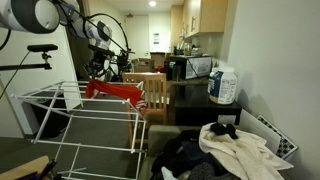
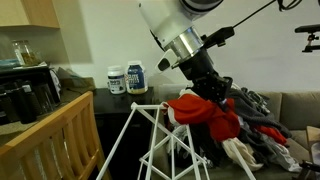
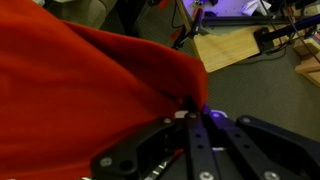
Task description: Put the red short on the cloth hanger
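claw: gripper (image 2: 208, 93) pinches a bunched fold of the red short (image 2: 205, 116). In the wrist view the fingers (image 3: 176, 128) converge on the cloth, jaws pressed into it and not spread.
task item: the red short hangs off the claw, over the top end of the cloth hanger (image 1: 100, 114).
direction from claw: in one exterior view the cloth stretches toward 4 o'clock from the gripper (image 1: 103, 74), in the other toward 7 to 8 o'clock. In the wrist view the mass of the red short (image 3: 80, 90) fills 9 to 11 o'clock from the gripper (image 3: 197, 108).
long axis: in an exterior view the red short (image 1: 118, 92) stretches roughly 9 to 4 o'clock, about along the rack's upper rail.
key relation: in an exterior view the apex of the cloth hanger (image 2: 143, 106) sits at 9 o'clock from the hanging cloth, just beside it.
contact: can't tell whether the fabric rests on a rail or only hangs next to it.
nearer arm: only one arm, and it is already over the rack.
next move, my read: draw the cloth's held end slightly away from the apex, along the rack, then let go.
risk: too much weight on one side and it slides off toward the clothes pile (image 1: 235, 145).
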`<state>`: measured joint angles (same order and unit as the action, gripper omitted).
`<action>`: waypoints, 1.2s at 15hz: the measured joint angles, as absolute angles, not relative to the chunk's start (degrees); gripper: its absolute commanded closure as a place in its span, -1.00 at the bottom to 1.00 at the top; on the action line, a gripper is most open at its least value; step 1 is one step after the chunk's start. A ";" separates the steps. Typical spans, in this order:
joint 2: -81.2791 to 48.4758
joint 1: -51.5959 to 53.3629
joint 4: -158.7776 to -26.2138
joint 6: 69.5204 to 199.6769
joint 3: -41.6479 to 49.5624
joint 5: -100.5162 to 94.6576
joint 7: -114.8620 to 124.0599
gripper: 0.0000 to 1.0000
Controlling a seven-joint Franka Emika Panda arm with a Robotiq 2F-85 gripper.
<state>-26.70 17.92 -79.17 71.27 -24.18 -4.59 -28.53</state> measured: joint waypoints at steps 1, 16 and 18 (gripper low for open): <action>-26.71 18.13 -79.24 71.03 -24.00 -4.59 -28.68 0.98; -27.03 20.37 -81.41 69.47 -23.67 -4.59 -28.82 0.30; -26.98 20.69 -81.41 69.49 -23.68 -4.59 -28.82 0.04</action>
